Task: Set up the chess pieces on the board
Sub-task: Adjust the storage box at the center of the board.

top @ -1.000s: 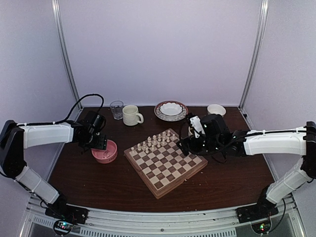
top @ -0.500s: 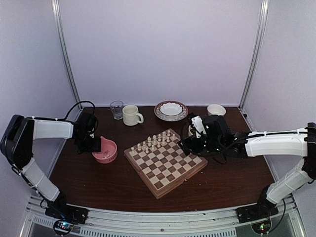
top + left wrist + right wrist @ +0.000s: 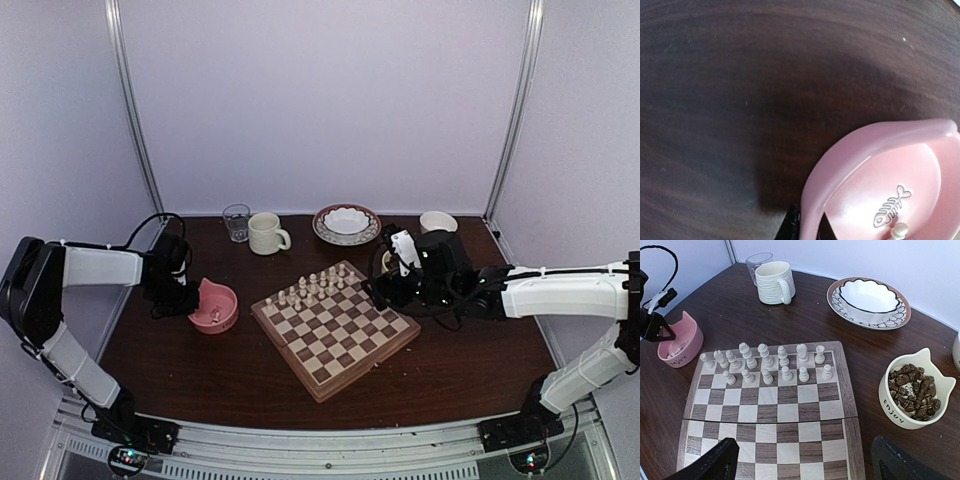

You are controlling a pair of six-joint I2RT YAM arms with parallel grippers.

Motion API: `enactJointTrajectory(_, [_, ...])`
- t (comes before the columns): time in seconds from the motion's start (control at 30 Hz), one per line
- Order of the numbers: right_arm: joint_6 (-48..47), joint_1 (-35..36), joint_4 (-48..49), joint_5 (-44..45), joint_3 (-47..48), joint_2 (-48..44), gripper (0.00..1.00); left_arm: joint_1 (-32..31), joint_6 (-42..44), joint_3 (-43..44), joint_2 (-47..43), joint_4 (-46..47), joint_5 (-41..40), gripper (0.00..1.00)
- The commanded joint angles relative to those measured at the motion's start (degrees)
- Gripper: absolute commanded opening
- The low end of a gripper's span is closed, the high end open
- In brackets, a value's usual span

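Right wrist view: the right hand [image 3: 802, 452] hangs wide apart and empty over the near edge of the board [image 3: 770, 415], ready to pick. Pale chess pieces [image 3: 765, 362] stand in its far two rows, mid-worktop. Toward the worktop's left edge, the left hand [image 3: 810, 227] pinches the rim of the pink bowl [image 3: 865, 165], probably to tip out a leftover piece.

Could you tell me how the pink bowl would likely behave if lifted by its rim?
The pink bowl looks glossy and glazed, so its rim may slip in the shut left gripper. Gripped at one edge, it would probably tilt, and the pale pieces inside could slide. It looks rigid, possibly chippable.
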Motion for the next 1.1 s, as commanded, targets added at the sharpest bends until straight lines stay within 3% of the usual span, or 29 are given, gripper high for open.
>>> enactJointTrajectory(0.0, [-0.5, -0.3, 0.9, 0.4, -0.3, 0.6, 0.96, 0.4, -2.3, -3.1, -7.6, 6.1, 2.7, 0.00])
enactJointTrajectory(0.37, [-0.7, -0.2, 1.5, 0.3, -0.4, 0.7, 0.95, 0.3, -0.9, -19.8, -32.2, 23.2, -0.4, 0.00])
enactJointTrajectory(0.5, [-0.8, -0.2, 1.6, 0.1, -0.5, 0.5, 0.95, 0.3, -1.1, -23.6, -36.4, 28.8, -1.6, 0.00])
enactJointTrajectory(0.67, [-0.8, -0.2, 1.5, 0.1, -0.5, 0.6, 0.95, 0.3, -1.7, -17.5, -30.7, 16.0, -5.6, 0.00])
enactJointTrajectory(0.77, [-0.8, -0.2, 1.3, 0.0, -0.3, 0.8, 0.95, 0.3, -1.5, -11.1, -22.5, 8.6, -2.4, 0.00])
enactJointTrajectory(0.9, [-0.8, -0.2, 1.1, 0.1, -0.3, 0.7, 0.95, 0.3, -0.6, -6.2, -14.5, 5.2, 0.8, 0.00])
enactJointTrajectory(1.07, [-0.9, -0.2, 1.0, -0.1, -0.3, 0.5, 0.95, 0.3, 0.3, -4.4, -11.2, 3.5, 0.4, 0.04])
